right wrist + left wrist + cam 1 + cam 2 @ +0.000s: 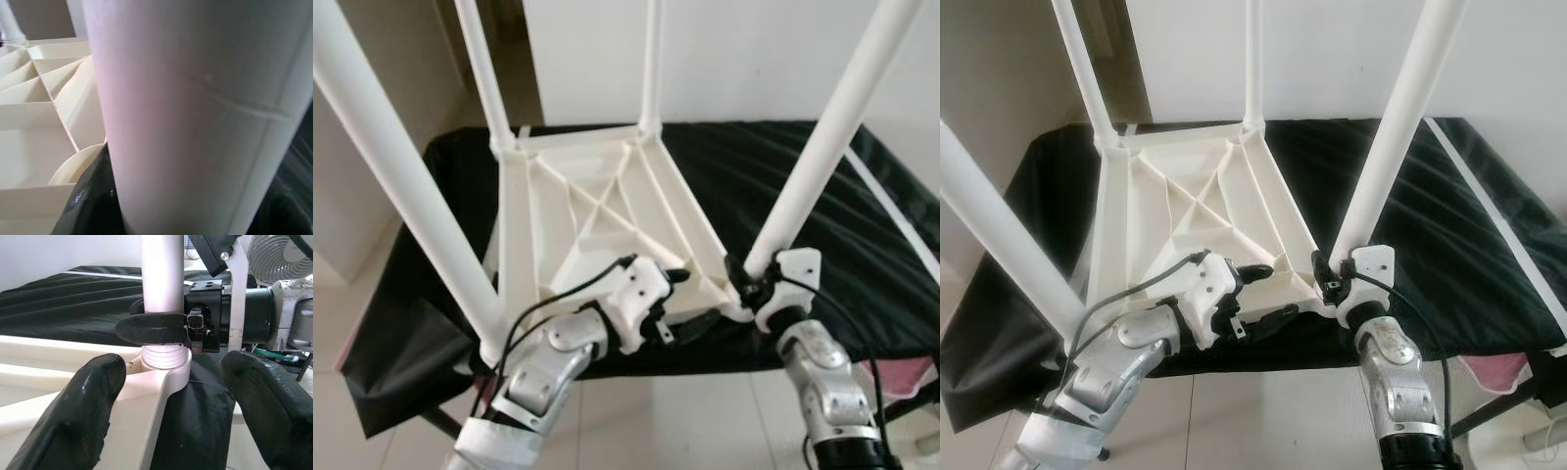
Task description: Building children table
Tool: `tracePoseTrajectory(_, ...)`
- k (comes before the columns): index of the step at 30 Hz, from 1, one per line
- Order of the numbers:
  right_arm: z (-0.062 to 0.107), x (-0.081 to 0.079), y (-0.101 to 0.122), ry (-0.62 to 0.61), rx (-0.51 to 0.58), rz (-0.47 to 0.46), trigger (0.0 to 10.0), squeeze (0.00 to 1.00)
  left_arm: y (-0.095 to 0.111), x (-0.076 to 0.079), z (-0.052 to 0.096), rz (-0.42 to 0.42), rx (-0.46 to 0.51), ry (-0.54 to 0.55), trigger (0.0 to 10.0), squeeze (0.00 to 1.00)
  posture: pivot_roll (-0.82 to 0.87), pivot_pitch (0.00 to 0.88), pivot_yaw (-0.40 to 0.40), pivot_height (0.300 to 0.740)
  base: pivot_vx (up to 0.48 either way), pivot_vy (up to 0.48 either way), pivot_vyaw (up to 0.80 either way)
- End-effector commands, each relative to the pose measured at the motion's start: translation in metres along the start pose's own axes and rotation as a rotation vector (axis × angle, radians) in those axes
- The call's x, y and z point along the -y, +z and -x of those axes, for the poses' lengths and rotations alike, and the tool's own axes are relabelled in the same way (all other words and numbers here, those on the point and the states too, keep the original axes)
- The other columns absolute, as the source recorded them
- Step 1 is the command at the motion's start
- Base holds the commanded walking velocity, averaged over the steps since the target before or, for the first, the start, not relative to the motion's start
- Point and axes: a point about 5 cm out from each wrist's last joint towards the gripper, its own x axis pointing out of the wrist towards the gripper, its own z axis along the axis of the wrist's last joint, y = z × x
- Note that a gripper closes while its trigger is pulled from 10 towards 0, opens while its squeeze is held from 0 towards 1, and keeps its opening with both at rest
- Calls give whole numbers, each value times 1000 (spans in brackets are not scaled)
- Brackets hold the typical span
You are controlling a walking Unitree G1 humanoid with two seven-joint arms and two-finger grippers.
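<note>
You have one white tabletop [597, 211] lying upside down on the black-covered counter [783, 196], four legs [822, 147] standing up. Your right tool [1330, 274] clamps the leg at 4 o'clock near its socket. Your left tool [690, 304] gapes wide at the near edge.

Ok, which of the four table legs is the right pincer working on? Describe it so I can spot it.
Find the white tabletop lying upside down on the black cloth, with four white legs standing up from its corners. The one you want is the leg at the near corner on the robot's right. It alone has the right pincer clamped around its base, where thread still shows.
</note>
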Motion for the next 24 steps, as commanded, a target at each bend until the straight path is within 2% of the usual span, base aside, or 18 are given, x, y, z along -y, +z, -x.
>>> tracePoseTrajectory(1,4,4,-18,-200,-90,-57,10000,0,-3,-4,-3,-14,-8,17,10000,0,-60,0,-27,740,0,0,0)
tracePoseTrajectory(2,4,2,-22,-262,-107,-77,10000,0,-3,-5,-5,-15,-6,20,10000,0,-60,0,-27,740,0,0,0)
tracePoseTrajectory(3,4,2,-22,-262,-107,-77,10000,0,-3,-5,-5,-15,-6,20,10000,0,-60,0,-27,740,0,0,0)
tracePoseTrajectory(4,3,2,-24,-343,-110,-59,10000,0,-3,-5,-8,-15,-4,21,10000,0,-56,0,-34,740,0,0,0)
tracePoseTrajectory(5,3,2,-24,-343,-110,-59,10000,0,-3,-5,-8,-15,-4,21,10000,0,-56,0,-34,740,0,0,0)
tracePoseTrajectory(7,5,3,-28,-448,-127,-33,10000,0,-3,-6,-10,-19,-2,19,10000,0,-50,0,-40,740,0,0,0)
tracePoseTrajectory(8,6,0,-30,-458,-141,-37,10000,0,-3,-6,-11,-19,-2,19,10000,0,-48,0,-42,740,0,0,0)
tracePoseTrajectory(16,9,-4,-31,-440,-151,-41,10000,0,-6,-5,-10,-14,-5,30,10000,0,-41,0,-59,740,0,0,0)
tracePoseTrajectory(18,10,-12,-29,-415,-139,-43,10000,0,-9,-3,-10,-5,-9,40,10000,0,-44,0,-61,740,0,0,0)
tracePoseTrajectory(24,10,-16,-24,-393,-105,-16,10000,0,-12,1,-11,3,-13,38,10000,0,-47,0,-58,740,0,0,0)
